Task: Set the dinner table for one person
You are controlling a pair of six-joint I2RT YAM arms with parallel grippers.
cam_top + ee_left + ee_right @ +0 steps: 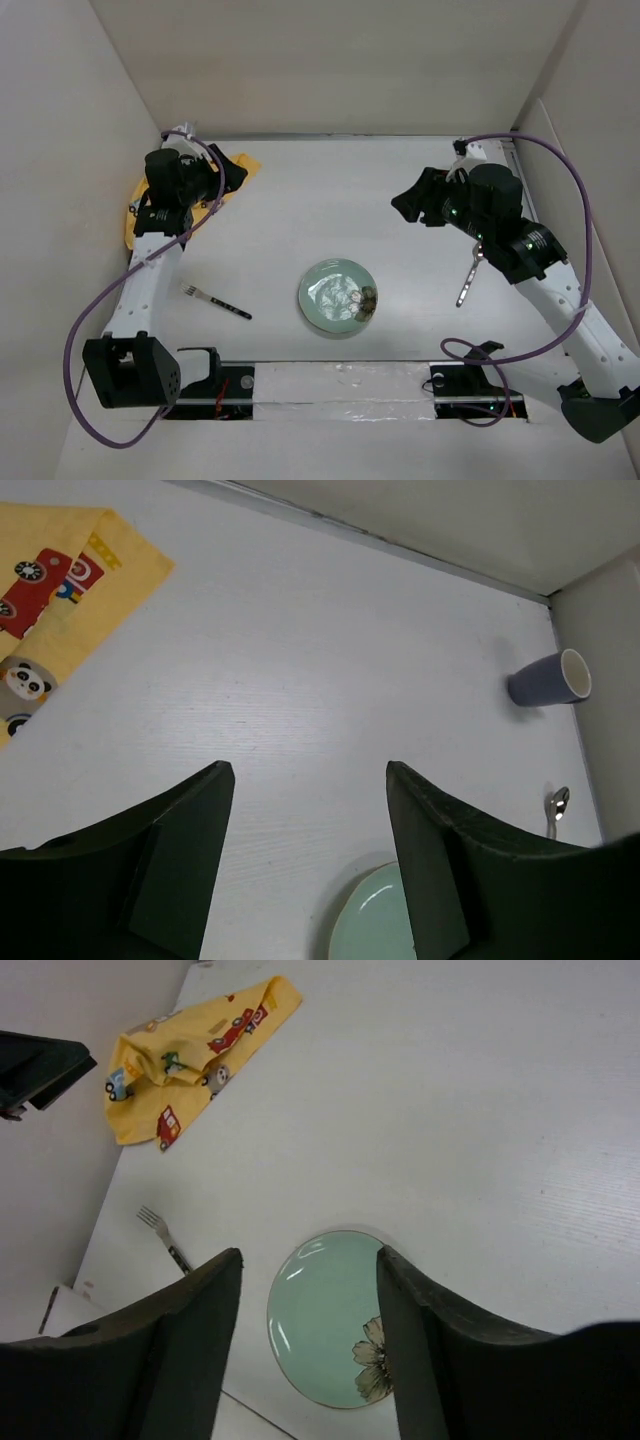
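Observation:
The white dinner table (310, 200) carries a pale green plate (338, 297) with a flower print near the front middle. A fork (217, 302) lies to its left and a spoon (468, 280) to its right. A crumpled yellow car-print placemat (133, 215) lies at the far left, partly under my left arm. A purple cup (548, 680) stands upright by the right wall, hidden in the top view. My left gripper (232, 175) is open and empty above the placemat's edge. My right gripper (403, 208) is open and empty, raised above the table beyond and to the right of the plate.
Beige walls (330, 60) enclose the table on the left, back and right. A taped strip (340, 385) and the arm bases run along the near edge. Purple cables (575, 200) loop beside both arms.

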